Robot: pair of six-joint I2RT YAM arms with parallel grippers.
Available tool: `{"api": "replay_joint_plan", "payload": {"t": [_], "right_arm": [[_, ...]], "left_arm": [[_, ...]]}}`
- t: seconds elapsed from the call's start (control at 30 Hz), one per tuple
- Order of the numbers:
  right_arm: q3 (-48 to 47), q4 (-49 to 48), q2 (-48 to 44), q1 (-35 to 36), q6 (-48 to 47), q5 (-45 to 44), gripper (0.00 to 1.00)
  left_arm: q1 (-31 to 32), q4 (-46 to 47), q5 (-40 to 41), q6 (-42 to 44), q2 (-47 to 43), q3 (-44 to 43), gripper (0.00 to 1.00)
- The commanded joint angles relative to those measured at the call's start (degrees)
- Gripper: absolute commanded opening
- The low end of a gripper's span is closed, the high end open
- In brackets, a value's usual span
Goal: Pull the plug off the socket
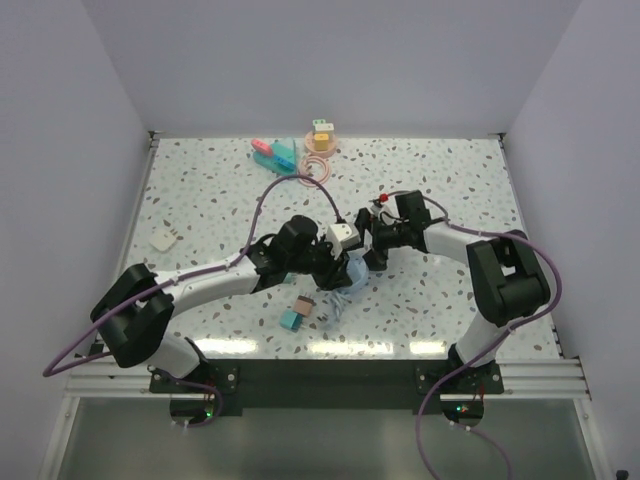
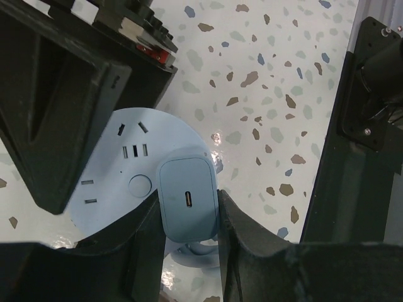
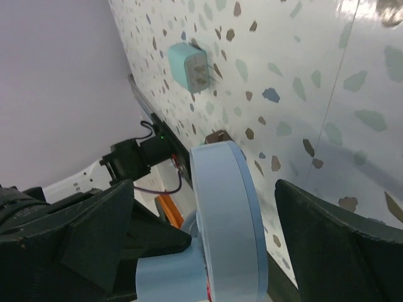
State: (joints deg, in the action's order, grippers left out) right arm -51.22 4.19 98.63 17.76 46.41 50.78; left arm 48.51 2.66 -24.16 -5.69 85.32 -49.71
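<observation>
Round socket (image 2: 119, 170) partly behind left pincer (image 2: 189, 211); prongs of plug (image 2: 187, 189) unseen.

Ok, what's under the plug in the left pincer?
The round blue socket, free slots showing beside the plug. The prongs and their slots are covered.

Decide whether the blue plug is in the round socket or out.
In: the plug sits against the socket face, no gap showing, clamped by the left gripper.

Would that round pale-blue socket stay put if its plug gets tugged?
Probably not: the round pale-blue plastic socket looks thin and light, hanging from its plug above a glossy speckled table. It seems stiff, so the right fingers either side could likely brace it.
</observation>
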Motion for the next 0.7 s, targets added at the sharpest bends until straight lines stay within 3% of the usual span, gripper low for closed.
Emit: {"api": "replay_joint_plan", "payload": {"t": [0.0, 0.17, 0.27, 0.3, 0.33, 0.67], "right_arm": [[-1.0, 5.6, -0.5, 1.0, -4.4, 3.2, 0.96], [0.9, 2.8, -0.5, 2.7, -2.3, 6.7, 0.72], [1.7, 2.9, 0.0, 3.2, -2.3, 8.2, 0.36], [1.9, 3.0, 0.0, 3.2, -2.4, 8.5, 0.13], [2.0, 3.1, 0.2, 3.2, -2.5, 8.5, 0.01], [-0.5, 2.1, 5.4, 2.5, -4.5, 4.8, 0.00]], "left_arm": [[0.0, 6.6, 0.3, 1.5, -1.0, -3.2, 0.00], [0.0, 6.5, 5.1, 3.1, -1.6, -2.7, 0.00], [-0.3, 8.4, 8.2, 3.4, -3.5, -1.3, 0.00], [-0.3, 8.9, 8.5, 3.4, -3.9, -1.0, 0.00], [-0.5, 9.1, 9.0, 3.5, -4.3, -0.7, 0.00], [-8.0, 10.1, 4.7, 0.3, -15.9, 3.1, 0.00]]}}
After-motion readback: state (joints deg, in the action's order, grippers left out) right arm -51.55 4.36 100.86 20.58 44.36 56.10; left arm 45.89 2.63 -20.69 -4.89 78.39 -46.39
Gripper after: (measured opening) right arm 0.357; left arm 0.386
